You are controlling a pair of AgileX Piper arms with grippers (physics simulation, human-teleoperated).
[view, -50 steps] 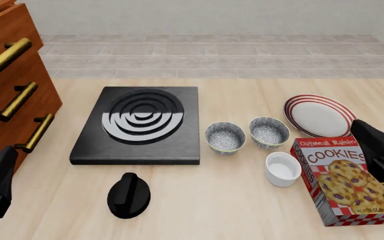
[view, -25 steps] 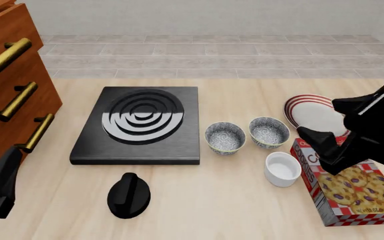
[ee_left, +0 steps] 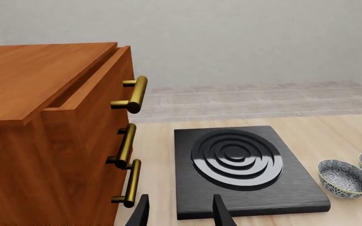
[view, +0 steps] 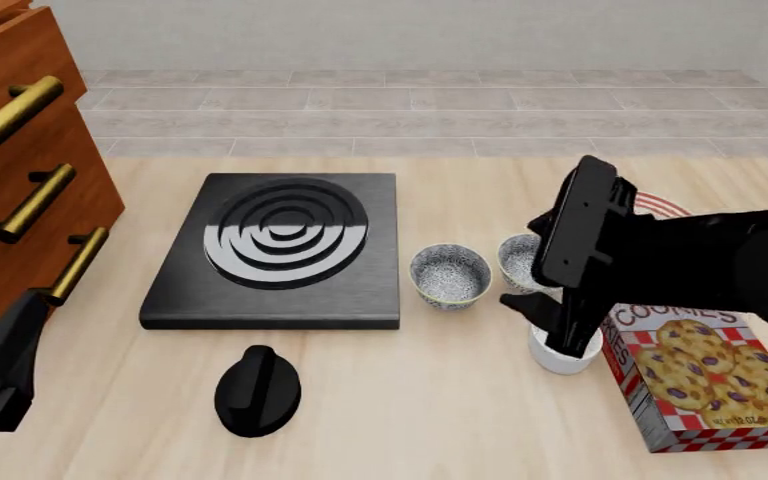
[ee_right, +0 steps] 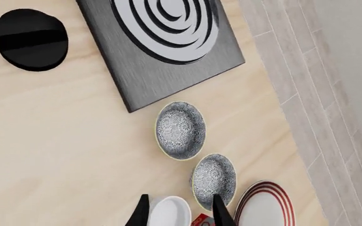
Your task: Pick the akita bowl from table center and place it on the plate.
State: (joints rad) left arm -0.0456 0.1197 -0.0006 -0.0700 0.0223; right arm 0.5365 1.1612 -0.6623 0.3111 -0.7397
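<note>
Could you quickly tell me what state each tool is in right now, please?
Left tool: open, holding nothing.
Right tool: open, holding nothing, above the white bowl.

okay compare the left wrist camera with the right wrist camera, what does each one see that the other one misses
Only the left wrist view shows the wooden drawer cabinet with its brass handles. Only the right wrist view shows the black knob-like object and the plain white bowl. Both show the black burner plate, the two patterned bowls and part of the red-ringed plate.
</note>
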